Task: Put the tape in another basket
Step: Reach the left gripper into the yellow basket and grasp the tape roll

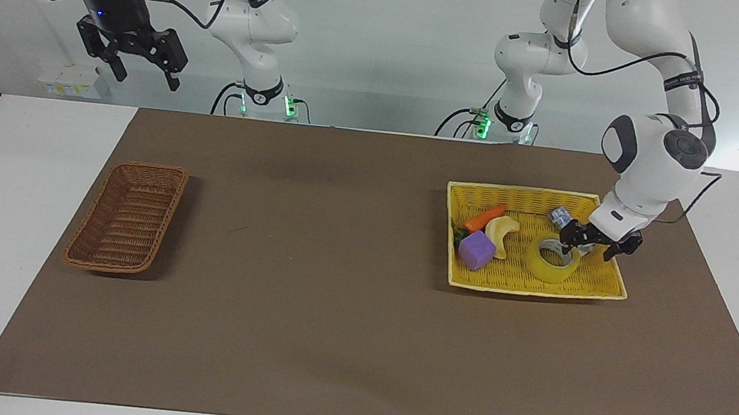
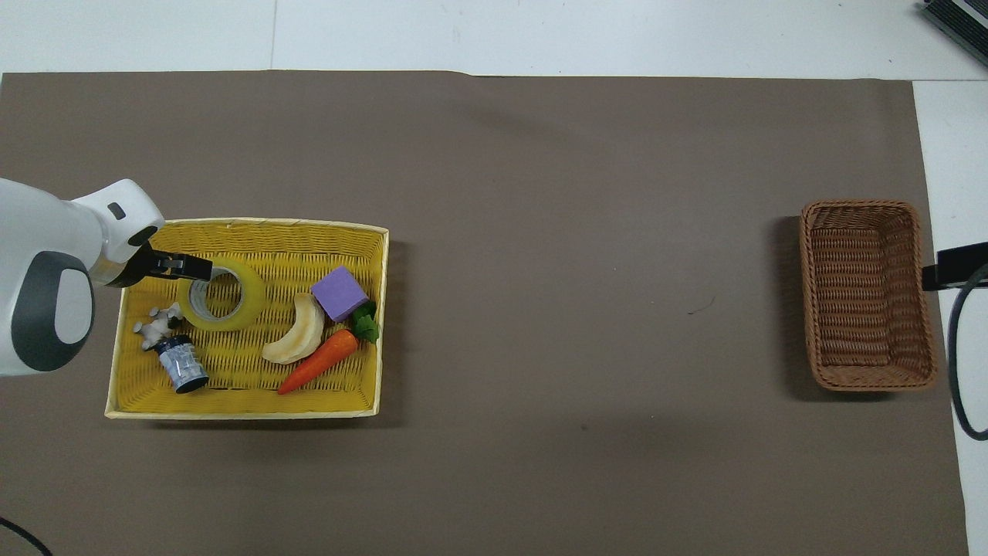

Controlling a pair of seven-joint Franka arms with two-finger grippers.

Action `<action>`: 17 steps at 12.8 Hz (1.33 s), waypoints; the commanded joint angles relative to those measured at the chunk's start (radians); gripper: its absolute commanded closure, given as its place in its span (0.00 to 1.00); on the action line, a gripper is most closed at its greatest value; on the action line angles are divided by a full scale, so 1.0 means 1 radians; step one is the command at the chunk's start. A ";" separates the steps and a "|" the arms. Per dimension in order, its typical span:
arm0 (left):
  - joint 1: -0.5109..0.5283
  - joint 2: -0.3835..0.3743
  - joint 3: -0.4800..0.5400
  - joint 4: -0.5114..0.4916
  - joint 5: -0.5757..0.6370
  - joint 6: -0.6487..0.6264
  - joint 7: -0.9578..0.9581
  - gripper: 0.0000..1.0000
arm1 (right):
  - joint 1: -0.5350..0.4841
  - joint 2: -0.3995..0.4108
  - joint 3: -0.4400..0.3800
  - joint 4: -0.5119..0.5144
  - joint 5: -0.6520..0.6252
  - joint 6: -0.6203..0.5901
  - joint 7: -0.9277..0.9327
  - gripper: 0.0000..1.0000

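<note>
Brown matting point(image 1: 329, 339) covers my table, and I take the yellow basket point(image 1: 526, 197) as my landmark. It sits toward the left arm's end of the table and holds a small can point(image 1: 560, 217), a carrot point(image 1: 485, 217), a banana point(image 1: 501, 234), a purple cube point(image 1: 476, 250) and the tape point(image 1: 551, 260). The tape lies flat at the side of the yellow basket farther from the robots.

I judge this to be the reach for the pickup. My left gripper point(image 1: 588, 246) is low over the tape with its claw spread, one finger over the roll's hole and the other outside its wall. Next I need to drop a little more and pinch that wall, clear of the small pale figure point(image 2: 157, 324) just beside the roll.

The brown basket point(image 1: 127, 217) stands well apart from the yellow basket, toward the right arm's end. My right gripper point(image 1: 132, 57) waits high above that end, claw spread.

From above the wrist hides part of the roll, and I cannot tell whether a finger touches it. The pale figure is too small to identify.
</note>
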 commanded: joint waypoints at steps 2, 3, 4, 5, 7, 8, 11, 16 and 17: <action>-0.001 0.045 0.011 -0.014 -0.038 0.054 0.017 0.13 | -0.003 0.011 0.002 0.010 0.019 0.031 0.003 0.00; 0.001 0.050 0.011 -0.017 -0.039 0.063 0.016 0.21 | -0.003 0.008 0.002 0.004 0.019 0.036 0.003 0.00; 0.003 0.048 0.011 -0.022 -0.041 0.061 0.014 0.30 | -0.003 0.003 0.002 -0.005 0.019 0.047 0.003 0.00; 0.003 0.054 0.011 -0.025 -0.041 0.063 0.014 0.39 | -0.001 -0.001 0.004 -0.011 0.018 0.059 0.003 0.00; 0.003 0.082 0.012 -0.033 -0.041 0.077 0.014 0.73 | -0.001 -0.005 0.004 -0.018 0.018 0.062 0.003 0.00; 0.004 0.081 0.012 -0.034 -0.041 0.071 0.016 0.89 | -0.001 -0.009 0.004 -0.025 0.018 0.064 0.003 0.00; 0.006 0.078 0.012 -0.022 -0.041 0.016 0.013 1.00 | -0.001 -0.011 0.004 -0.025 0.018 0.064 0.005 0.00; 0.006 0.039 0.012 0.107 -0.066 -0.187 0.005 1.00 | 0.000 -0.011 0.004 -0.028 0.018 0.062 0.005 0.00; 0.006 0.027 0.012 0.136 -0.069 -0.225 0.005 1.00 | 0.000 -0.012 0.004 -0.028 0.018 0.062 0.003 0.00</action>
